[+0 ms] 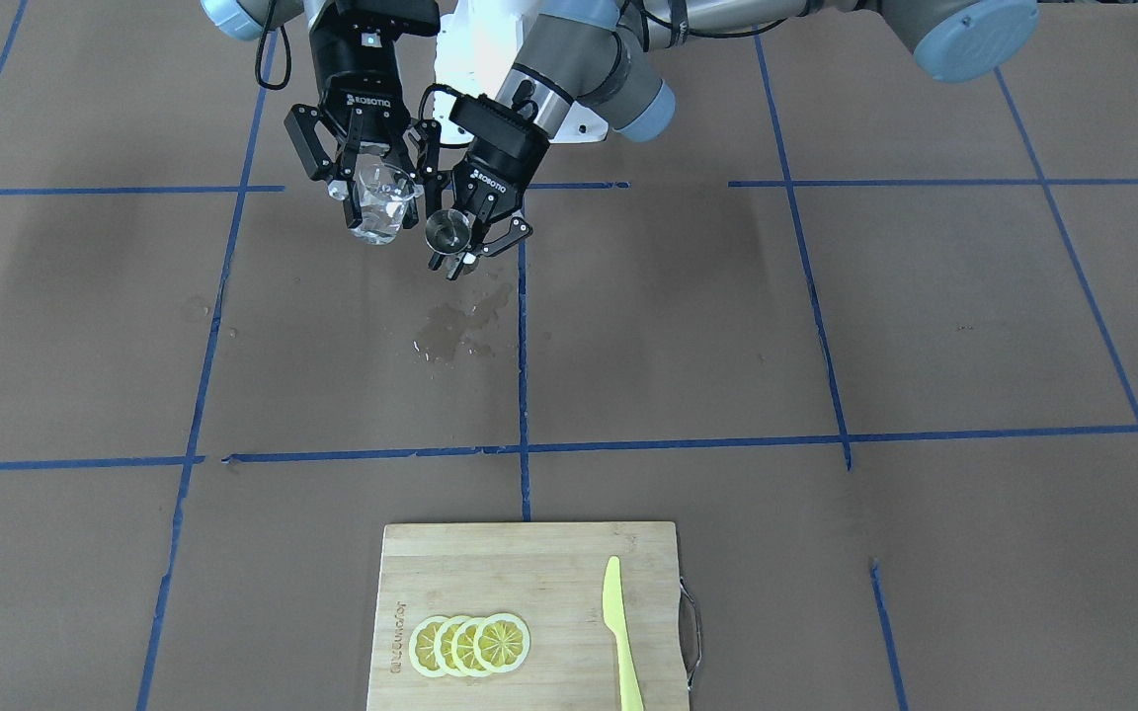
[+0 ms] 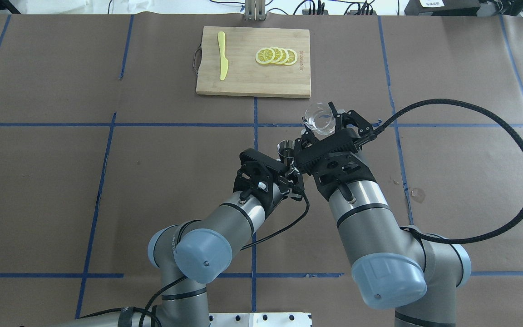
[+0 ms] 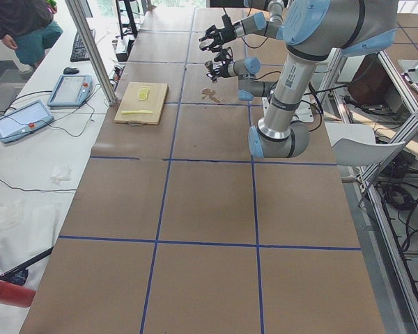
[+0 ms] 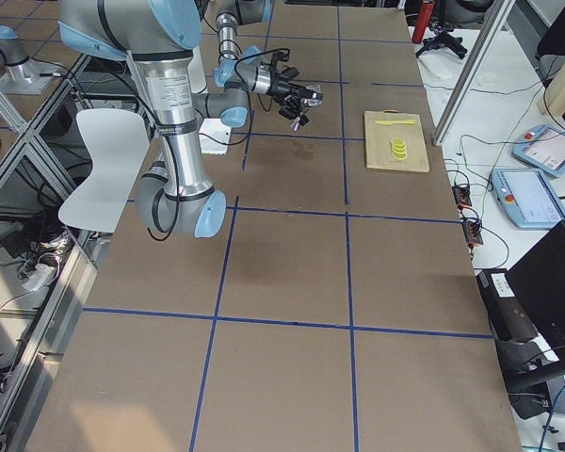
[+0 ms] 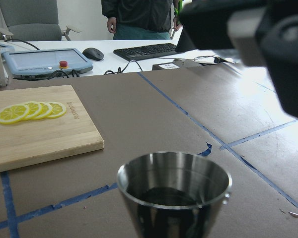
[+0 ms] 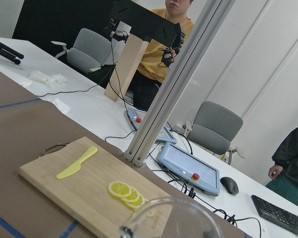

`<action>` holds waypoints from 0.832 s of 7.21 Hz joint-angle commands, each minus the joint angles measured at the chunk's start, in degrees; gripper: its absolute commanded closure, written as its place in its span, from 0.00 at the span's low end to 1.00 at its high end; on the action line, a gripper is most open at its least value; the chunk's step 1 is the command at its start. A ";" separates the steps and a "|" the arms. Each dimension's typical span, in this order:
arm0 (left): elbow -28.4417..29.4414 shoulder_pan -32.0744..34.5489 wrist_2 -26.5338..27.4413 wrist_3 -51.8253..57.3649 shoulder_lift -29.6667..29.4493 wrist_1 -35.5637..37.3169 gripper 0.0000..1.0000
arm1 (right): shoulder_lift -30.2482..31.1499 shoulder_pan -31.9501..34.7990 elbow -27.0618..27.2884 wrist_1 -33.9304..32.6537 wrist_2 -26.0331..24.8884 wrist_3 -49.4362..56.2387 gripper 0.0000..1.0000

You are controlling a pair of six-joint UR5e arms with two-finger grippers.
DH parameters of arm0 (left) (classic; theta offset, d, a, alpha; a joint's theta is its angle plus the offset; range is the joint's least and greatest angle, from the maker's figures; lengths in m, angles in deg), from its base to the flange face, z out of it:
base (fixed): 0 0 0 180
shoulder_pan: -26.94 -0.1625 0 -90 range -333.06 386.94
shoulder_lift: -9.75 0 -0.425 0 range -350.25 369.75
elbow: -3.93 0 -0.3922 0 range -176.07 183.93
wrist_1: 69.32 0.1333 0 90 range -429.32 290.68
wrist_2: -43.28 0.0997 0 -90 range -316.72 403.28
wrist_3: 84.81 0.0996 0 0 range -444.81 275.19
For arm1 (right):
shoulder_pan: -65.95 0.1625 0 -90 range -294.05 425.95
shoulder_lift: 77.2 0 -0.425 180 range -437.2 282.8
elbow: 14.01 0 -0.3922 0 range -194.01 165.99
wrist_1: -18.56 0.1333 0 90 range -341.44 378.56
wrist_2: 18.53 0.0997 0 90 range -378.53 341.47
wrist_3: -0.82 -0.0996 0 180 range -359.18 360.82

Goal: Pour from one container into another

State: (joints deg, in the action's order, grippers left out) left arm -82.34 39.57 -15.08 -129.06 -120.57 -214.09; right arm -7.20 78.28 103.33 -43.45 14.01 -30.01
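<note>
My right gripper (image 1: 371,193) is shut on the clear glass cup (image 1: 381,202), held above the table and slightly tilted. The cup's rim (image 6: 169,218) shows at the bottom of the right wrist view. Right beside it, a little lower, my left gripper (image 1: 455,247) is shut on the steel jigger (image 1: 447,232), which is tilted with its mouth toward the cutting board's side. From overhead, the cup (image 2: 318,119) sits just beyond and to the right of the jigger (image 2: 285,149). The jigger (image 5: 174,193) fills the lower left wrist view; its inside is dark, and I cannot tell its fill.
A wet patch (image 1: 460,326) marks the brown paper under the two grippers. On the operators' side lies a wooden cutting board (image 1: 529,553) with lemon slices (image 1: 470,644) and a yellow knife (image 1: 618,632). Blue tape lines cross the table.
</note>
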 commanded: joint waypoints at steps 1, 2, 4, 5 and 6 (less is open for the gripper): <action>-2.67 0.03 0.09 -0.05 2.95 -1.22 1.00 | 0.75 0.06 1.74 0.31 0.07 -7.03 1.00; -2.85 0.21 0.09 -0.14 2.96 -1.30 1.00 | 1.79 0.15 2.36 0.39 0.07 -8.35 1.00; -4.51 0.38 0.78 -0.05 4.44 -1.22 1.00 | 6.61 0.24 3.07 0.39 0.16 -14.50 1.00; -5.91 0.38 3.66 -0.14 6.02 -1.39 1.00 | 7.51 0.59 3.07 0.31 1.29 -19.48 1.00; -7.06 0.73 4.13 -0.14 7.25 -2.26 1.00 | 9.17 1.29 3.07 0.31 2.43 -20.66 1.00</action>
State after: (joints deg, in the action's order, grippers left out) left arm -87.98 40.03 -12.21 -129.17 -114.85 -215.66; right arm 0.09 78.92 106.35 -43.12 15.24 -47.89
